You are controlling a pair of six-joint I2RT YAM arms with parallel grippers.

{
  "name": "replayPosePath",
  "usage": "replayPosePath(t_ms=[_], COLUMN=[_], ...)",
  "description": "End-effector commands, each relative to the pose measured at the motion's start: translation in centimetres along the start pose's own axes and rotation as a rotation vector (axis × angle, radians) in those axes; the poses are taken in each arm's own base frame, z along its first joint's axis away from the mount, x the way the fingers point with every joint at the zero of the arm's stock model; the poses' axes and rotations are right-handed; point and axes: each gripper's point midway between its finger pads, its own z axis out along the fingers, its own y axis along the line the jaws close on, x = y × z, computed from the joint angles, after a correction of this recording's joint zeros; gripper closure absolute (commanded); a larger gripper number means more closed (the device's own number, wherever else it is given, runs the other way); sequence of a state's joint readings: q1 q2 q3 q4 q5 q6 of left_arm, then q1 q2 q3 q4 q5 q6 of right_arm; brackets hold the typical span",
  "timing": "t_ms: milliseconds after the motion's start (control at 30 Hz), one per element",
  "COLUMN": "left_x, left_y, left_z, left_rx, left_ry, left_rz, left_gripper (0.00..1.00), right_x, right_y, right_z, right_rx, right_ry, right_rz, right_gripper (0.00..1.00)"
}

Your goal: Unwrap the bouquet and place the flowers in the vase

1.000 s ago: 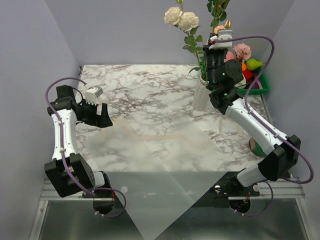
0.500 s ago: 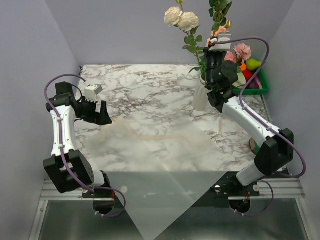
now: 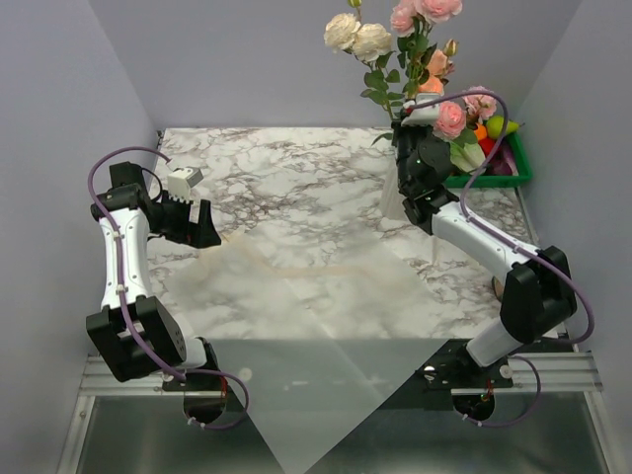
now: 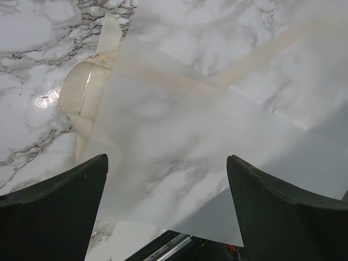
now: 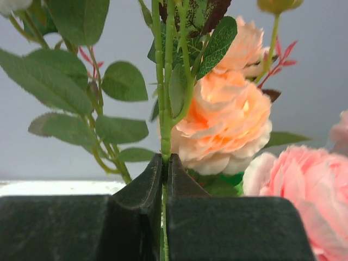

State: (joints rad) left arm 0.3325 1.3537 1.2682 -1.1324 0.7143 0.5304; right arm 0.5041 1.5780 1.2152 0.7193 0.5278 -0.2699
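**Right pincer clamps rose stems by the vase**

Pink blooms of the flowers now show at the top edge, upper right of the top view, where a second ago only leaves reached. The right arm has moved lower. The right pincer is clenched on thin green stems, held upright close by the vase at the right of the worktop. The left pincer hangs spread wide, grasping nothing, over the flattened wrapping paper and cream ribbon.

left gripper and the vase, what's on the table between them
In the top view, mostly bare marble table between the left gripper and the vase. A cream ribbon and the wrapping paper lie just on the near side.
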Motion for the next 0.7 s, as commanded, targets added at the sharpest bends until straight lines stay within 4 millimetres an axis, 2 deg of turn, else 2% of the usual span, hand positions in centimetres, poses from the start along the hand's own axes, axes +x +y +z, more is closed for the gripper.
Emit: replayPosePath(t_ms=[0, 133, 167, 200, 233, 367, 400, 433, 500, 533, 600, 667], left_x=[-0.6, -0.8, -0.7, -0.6, -0.7, -0.4, -0.3, -0.3, 0.1, 0.1, 0.5, 0.8], left_y=[-0.3, -0.7, -0.8, -0.9, -1.1, -1.2, -1.2, -1.3, -1.3, -1.4, -1.4, -1.4], left_z=[-0.7, -0.8, -0.9, -0.8, -1.0, -1.1, -1.1, -1.2, -1.1, -1.2, -1.0, -0.9], left_rx=[-0.01, 0.001, 0.002, 0.004, 0.003, -0.007, -0.011, -0.018, -0.022, -0.027, -0.029, -0.037], left_ry=[-0.025, -0.039, -0.04, -0.037, -0.044, -0.044, -0.044, -0.049, -0.048, -0.052, -0.051, -0.049], left_rz=[0.012, 0.009, 0.007, 0.008, 0.013, 0.007, 0.008, 0.013, 0.002, 0.002, -0.004, -0.014], left_gripper=[0.01, 0.01, 0.01, 0.01, 0.01, 0.01, 0.01, 0.01, 0.01, 0.01, 0.01, 0.01], right_x=[-0.5, -0.1, -0.8, 0.0, -0.1, 0.3, -0.6, 0.6, 0.7, 1.1, 1.8, 3.2], right_y=[-1.0, -0.6, -0.7, -0.5, -0.2, 0.0, -0.3, 0.0, 0.0, 0.0, 0.3, 0.6], right_z=[-1.4, -3.5, -4.1, -4.8, -5.3, -7.1, -7.6, -8.6, -9.9, -11.5, -13.1, -15.4], right_rx=[0.018, -0.028, -0.04, -0.049, -0.058, -0.09, -0.09, -0.103, -0.112, -0.126, -0.14, -0.172], right_ry=[0.0, 0.024, 0.015, 0.031, 0.032, 0.075, 0.07, 0.112, 0.131, 0.15, 0.188, 0.285], right_rz=[0.093, 0.125, 0.133, 0.126, 0.13, 0.142, 0.179, 0.168, 0.202, 0.204, 0.252, 0.262], right_gripper=[0.88, 0.56, 0.52, 0.49, 0.43, 0.32, 0.3, 0.27, 0.25, 0.23, 0.22, 0.21])
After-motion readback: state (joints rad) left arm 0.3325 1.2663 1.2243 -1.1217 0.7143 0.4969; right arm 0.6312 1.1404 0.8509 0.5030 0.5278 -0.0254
